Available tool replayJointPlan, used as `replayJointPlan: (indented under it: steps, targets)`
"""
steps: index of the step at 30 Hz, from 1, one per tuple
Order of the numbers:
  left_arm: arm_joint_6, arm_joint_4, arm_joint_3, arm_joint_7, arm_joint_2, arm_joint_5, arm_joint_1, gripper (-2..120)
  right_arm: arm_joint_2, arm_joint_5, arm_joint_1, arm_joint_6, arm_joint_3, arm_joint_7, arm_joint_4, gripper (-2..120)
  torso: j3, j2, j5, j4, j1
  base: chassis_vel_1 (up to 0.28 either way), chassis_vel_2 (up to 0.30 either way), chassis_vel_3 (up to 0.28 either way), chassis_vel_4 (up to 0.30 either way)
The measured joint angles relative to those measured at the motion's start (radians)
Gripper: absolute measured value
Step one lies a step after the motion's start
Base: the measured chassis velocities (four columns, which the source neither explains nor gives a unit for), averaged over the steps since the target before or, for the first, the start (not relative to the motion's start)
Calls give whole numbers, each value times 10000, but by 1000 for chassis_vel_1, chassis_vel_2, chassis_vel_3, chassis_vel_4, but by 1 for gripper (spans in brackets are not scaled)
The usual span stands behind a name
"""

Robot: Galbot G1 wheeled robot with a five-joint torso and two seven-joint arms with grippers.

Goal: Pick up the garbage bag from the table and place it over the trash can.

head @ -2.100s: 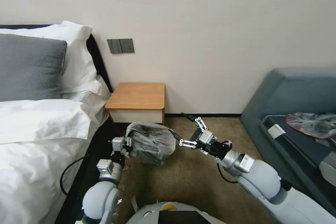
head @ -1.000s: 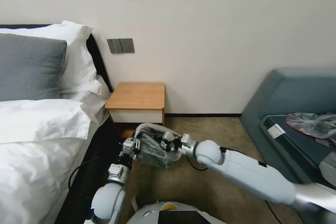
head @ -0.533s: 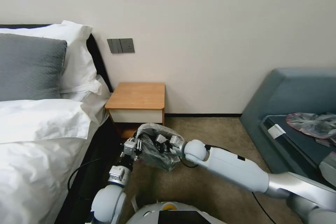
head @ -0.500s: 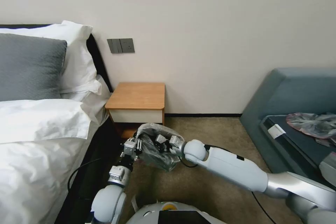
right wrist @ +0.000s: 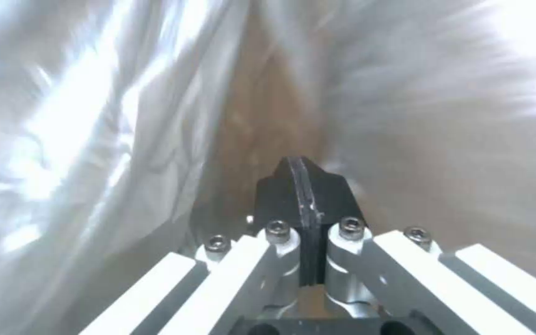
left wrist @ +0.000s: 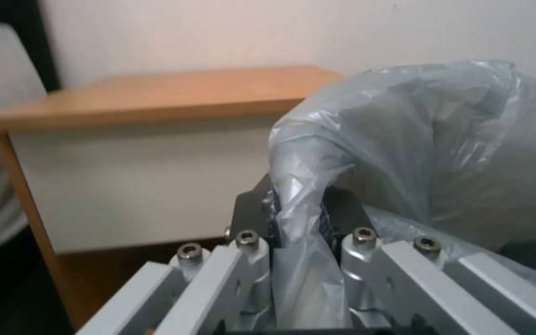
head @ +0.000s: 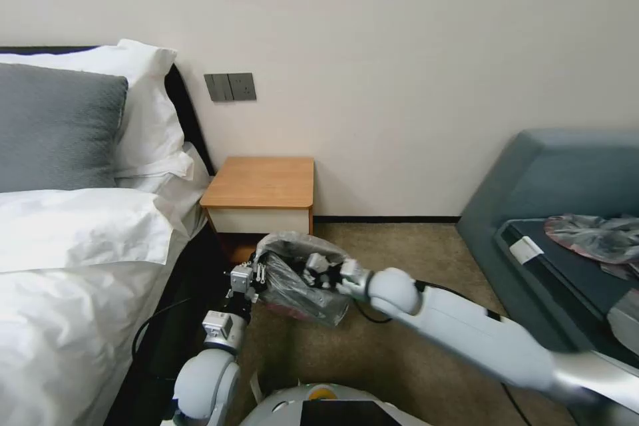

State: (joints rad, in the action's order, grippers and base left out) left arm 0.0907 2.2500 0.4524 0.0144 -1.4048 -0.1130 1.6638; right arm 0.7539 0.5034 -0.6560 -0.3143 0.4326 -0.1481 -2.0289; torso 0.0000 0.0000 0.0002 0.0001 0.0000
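The robot's left hand, low beside the bed, is clenched on a fold of the garbage bag; the left wrist view shows the grey film pinched between its 2 dark pads. The bag hangs off the floor in front of the desk, puffed open between the 2 arms, its wrinkled see-through plastic shining, a strip of pink-red rim visible at its lower edge.

The right arm reaches in from the sofa side across the brown carpet, and the right hand sits inside the bag's mouth, wrapped by the film. In the right wrist view its 2 black pads are pressed flat together with plastic billowing on both sides; whether any film is caught between them cannot be told.

Beyond the bag, the desk stands against the wall with its orange-brown top bare, white drawer front facing the robot. On the sofa, well apart to the right, lies a second, flatter grey plastic bag with a pink edge.
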Motion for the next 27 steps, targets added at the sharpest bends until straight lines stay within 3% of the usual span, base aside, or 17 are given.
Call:
replayJointPlan:
  steps: [2,9,12,13,17,20,21,25,27]
  targets:
    - [367,85,-20,207,35,-614,1,8,-443,-55,-963,266,-1081,-168,-567,0,0,0,-1,-5,0,0,0,0,0]
    - [1231,193,8,728,9,-2126,53,8,-1031,-153,-2729,914,-2712,-18,-1986,0,-1,0,-2,-8,0,0,0,0,0]
    - [1579,258,199,1014,-246,-3018,328,8,-671,-306,-3258,1206,-3355,26,-2730,15,-1,0,-1,10,-1,0,0,0,0]
    - [1579,258,199,1014,-246,-3018,328,8,-671,-306,-3258,1206,-3355,26,-2730,15,-1,0,-1,10,-1,0,0,0,0]
    - [2026,115,219,1128,-252,-3659,207,8,2,-911,-4340,1530,-4508,-81,-3104,27,0,0,-2,3,-1,0,0,0,0]
    - [2513,-208,192,1170,-110,-4133,24,8,1234,-1557,-6222,2108,-6046,-409,-3204,41,-1,0,0,-5,-2,0,0,0,0]
    - [2513,-208,192,1170,-110,-4133,24,8,1234,-1557,-6222,2108,-6046,-409,-3204,41,-1,0,0,-5,-2,0,0,0,0]
    - [2941,-669,215,1251,96,-4680,-93,8,2668,-2288,-8110,3347,-7112,-996,-2909,62,-1,0,-4,-4,-1,0,0,0,0]
    - [2953,-795,219,1221,119,-4749,-103,8,2935,-2450,-8350,3537,-7165,-1117,-2841,65,-1,0,-4,-2,-1,0,0,0,0]
